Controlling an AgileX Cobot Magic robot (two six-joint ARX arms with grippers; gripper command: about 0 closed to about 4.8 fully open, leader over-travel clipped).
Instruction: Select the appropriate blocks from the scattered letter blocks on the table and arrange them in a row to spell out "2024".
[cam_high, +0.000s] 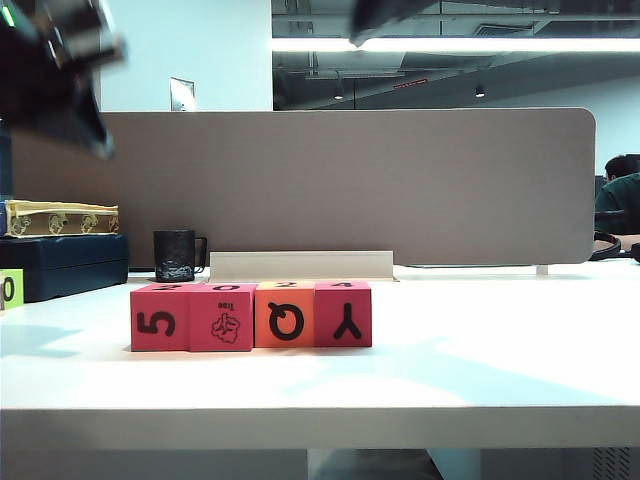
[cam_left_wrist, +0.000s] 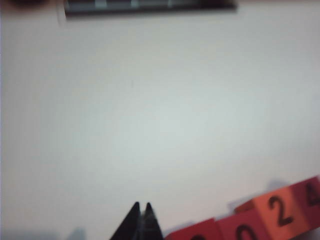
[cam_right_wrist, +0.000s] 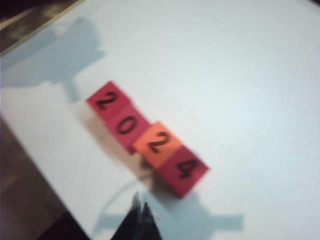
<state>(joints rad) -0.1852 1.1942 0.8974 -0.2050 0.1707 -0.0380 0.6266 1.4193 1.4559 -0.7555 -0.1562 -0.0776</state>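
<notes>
Four blocks stand touching in a row on the white table (cam_high: 480, 350), left of its middle. Their front faces show 5 (cam_high: 160, 318), a tree picture (cam_high: 222, 318), Q on the orange one (cam_high: 285, 315) and Y (cam_high: 343, 314). From above, the tops read 2 (cam_right_wrist: 106, 101), 0 (cam_right_wrist: 125, 125), 2 (cam_right_wrist: 157, 143), 4 (cam_right_wrist: 184, 170). My right gripper (cam_right_wrist: 139, 200) hangs shut and empty above the table, off the 4 end of the row. My left gripper (cam_left_wrist: 141, 206) is shut and empty, high over bare table, with the row's end (cam_left_wrist: 277, 210) beside it. Both arms (cam_high: 60, 70) are raised and blurred.
A lime-green block marked 0 (cam_high: 10, 290) sits at the far left edge. Behind it a yellow box (cam_high: 60, 218) lies on a dark blue case (cam_high: 60, 262). A black mug (cam_high: 176, 255) and a pale strip (cam_high: 300, 265) stand before the grey-brown partition (cam_high: 350, 185).
</notes>
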